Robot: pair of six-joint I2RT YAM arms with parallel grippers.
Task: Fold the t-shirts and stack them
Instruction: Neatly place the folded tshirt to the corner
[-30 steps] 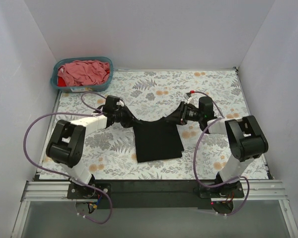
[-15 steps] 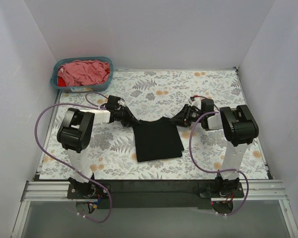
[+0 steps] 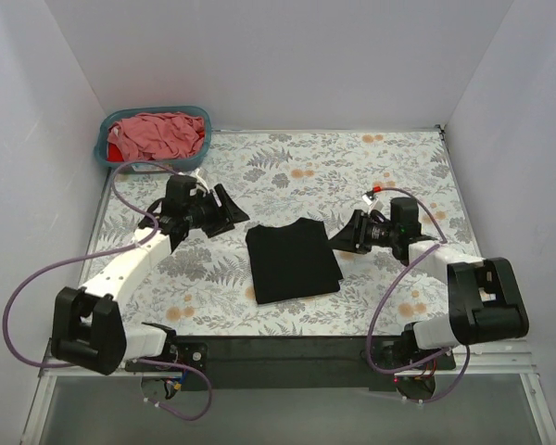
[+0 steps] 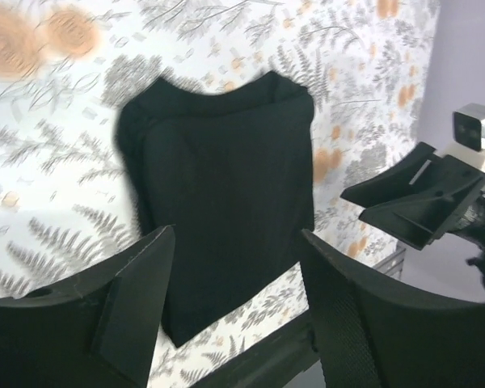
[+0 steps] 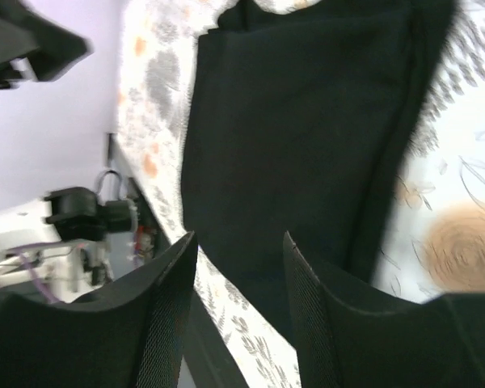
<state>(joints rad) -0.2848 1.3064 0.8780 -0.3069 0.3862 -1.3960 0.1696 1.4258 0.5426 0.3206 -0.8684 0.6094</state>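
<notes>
Looking down from the top camera, you had the black t-shirt folded into a neat rectangle and lying flat near the middle of the floral table. No other garment lay under it or on it.

Your left claw sat off the shirt's 10 o'clock corner, near the cloth but apart from it. Its fingers were spread wide with nothing between them. In its own camera the left claw framed the black t-shirt beyond the tips, and the shirt's far edge showed a shallow dip.

Your right claw lay at the shirt's 3 o'clock, just beside that edge. From above you could not tell whether the tips brushed the fabric. The right wrist camera showed the right claw parted as well, gripping nothing, with the black t-shirt filling the view past the fingers.

At the table's 11 o'clock corner stood the teal basket. A pink shirt was heaped inside it, and a bit of red cloth showed at the 9 o'clock side.
</notes>
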